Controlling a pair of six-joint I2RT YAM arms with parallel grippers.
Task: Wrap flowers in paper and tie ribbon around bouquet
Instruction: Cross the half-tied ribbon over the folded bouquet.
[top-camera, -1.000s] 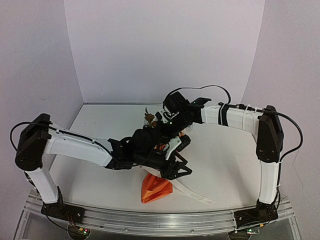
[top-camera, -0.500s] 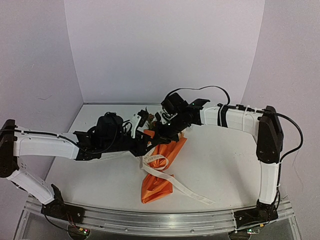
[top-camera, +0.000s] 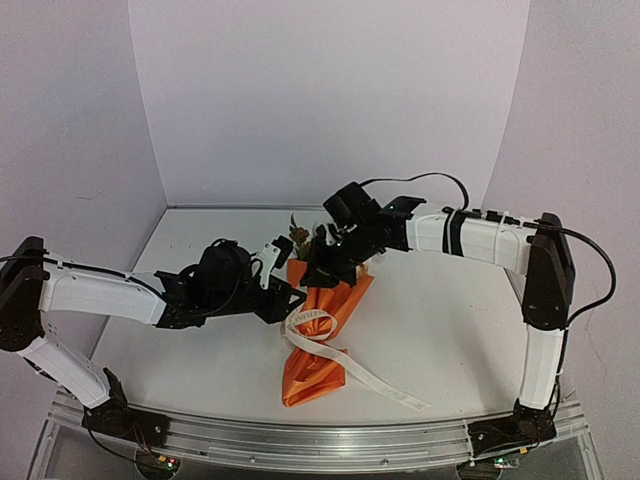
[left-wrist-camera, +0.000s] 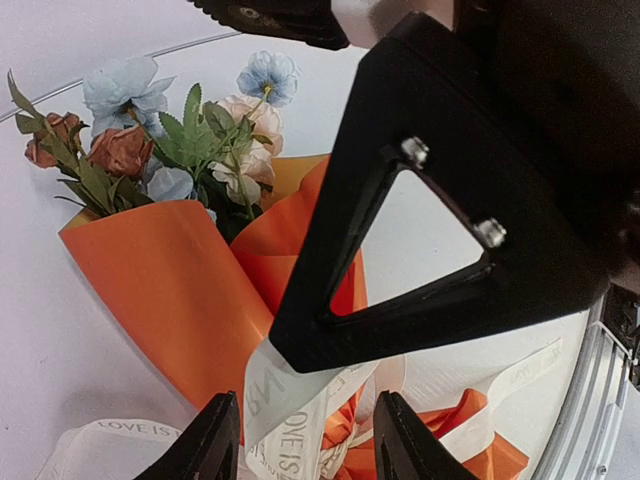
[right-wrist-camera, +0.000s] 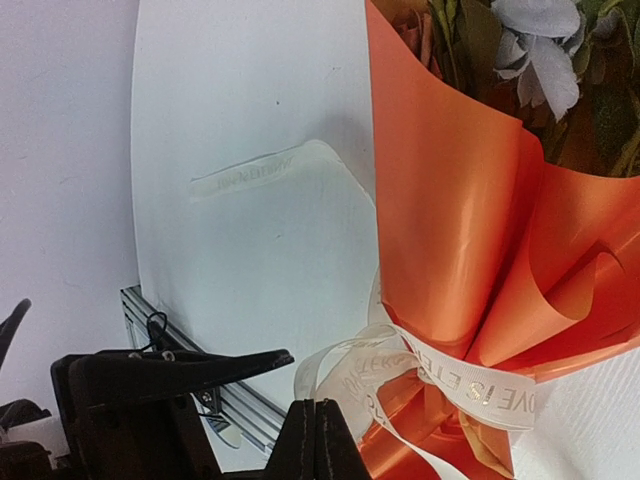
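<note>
The bouquet lies on the table as an orange paper cone. Its flowers point to the back. The cream ribbon circles the waist, and one tail trails to the front right. My right gripper is shut on a raised loop of ribbon, pinched at the very fingertips. My left gripper is open just left of the waist, with the lifted ribbon hanging between its fingers. In the top view the left gripper and right gripper nearly meet over the cone.
A loose ribbon end lies flat on the white table beside the cone. The metal rail runs along the near edge. Pale walls close in the back and both sides.
The left arm pulled back from over the cone's lower half to its left side, and its gripper now faces the ribbon loop. The right arm barely moved.
</note>
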